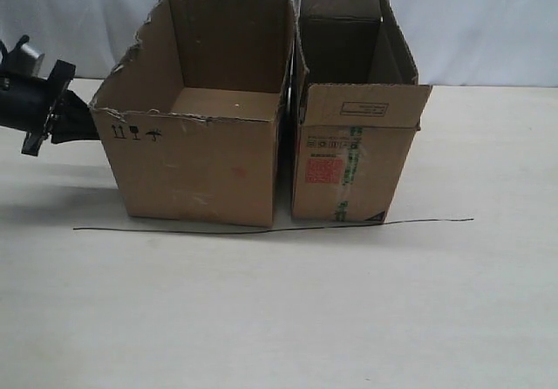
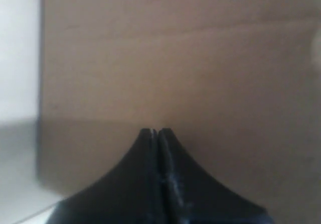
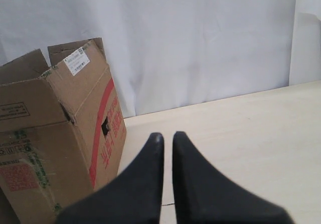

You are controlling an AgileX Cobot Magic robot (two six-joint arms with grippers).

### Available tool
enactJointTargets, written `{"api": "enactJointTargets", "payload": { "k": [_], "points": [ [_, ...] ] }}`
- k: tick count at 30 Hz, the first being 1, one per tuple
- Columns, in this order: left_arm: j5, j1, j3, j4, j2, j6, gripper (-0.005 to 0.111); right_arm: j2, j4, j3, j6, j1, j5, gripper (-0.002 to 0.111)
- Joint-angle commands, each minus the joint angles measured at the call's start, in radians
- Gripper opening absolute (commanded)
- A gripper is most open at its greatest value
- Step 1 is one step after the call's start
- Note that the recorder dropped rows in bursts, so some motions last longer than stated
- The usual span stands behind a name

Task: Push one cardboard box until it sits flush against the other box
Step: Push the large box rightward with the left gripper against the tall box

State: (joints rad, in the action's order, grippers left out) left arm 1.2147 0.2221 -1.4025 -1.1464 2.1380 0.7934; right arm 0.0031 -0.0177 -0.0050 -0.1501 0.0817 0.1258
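Observation:
The cardboard box point(image 1: 200, 162), wide with a torn rim and small black symbols, stands left of centre on the table. The other box point(image 1: 344, 158), narrower with a red label and green tape, stands just to its right, with a thin dark gap between them. My left gripper point(image 1: 85, 119) is shut, its tips against the wide box's left wall. In the left wrist view that gripper point(image 2: 155, 130) meets the brown wall point(image 2: 175, 58). My right gripper point(image 3: 167, 136) is shut on nothing, hovering over bare table to the side of the other box point(image 3: 55, 133). It is out of the exterior view.
A thin black wire point(image 1: 261, 229) lies across the pale table point(image 1: 261, 319) along the front of both boxes. A white curtain point(image 1: 488, 23) hangs behind. Both boxes are open at the top with nothing inside.

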Motion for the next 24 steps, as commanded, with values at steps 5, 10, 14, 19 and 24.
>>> {"api": "enactJointTargets", "payload": {
  "k": [5,10,14,19,24],
  "points": [
    [0.005,-0.032,0.005,-0.115,-0.015,0.026,0.0,-0.003,-0.001,0.005,0.009,-0.002,0.0,0.005],
    [0.005,-0.061,0.005,-0.129,-0.015,0.024,0.0,-0.003,-0.001,0.005,0.009,-0.002,0.0,0.005],
    [0.003,-0.07,0.005,-0.129,-0.015,0.024,0.0,-0.003,-0.001,0.005,0.009,-0.002,0.0,0.005],
    [-0.003,-0.067,0.005,-0.123,-0.015,0.024,0.0,-0.003,-0.001,0.005,0.009,-0.002,0.0,0.005],
    [0.006,-0.071,0.005,-0.123,-0.015,0.024,0.0,-0.003,-0.001,0.005,0.009,-0.002,0.0,0.005]
  ]
}}
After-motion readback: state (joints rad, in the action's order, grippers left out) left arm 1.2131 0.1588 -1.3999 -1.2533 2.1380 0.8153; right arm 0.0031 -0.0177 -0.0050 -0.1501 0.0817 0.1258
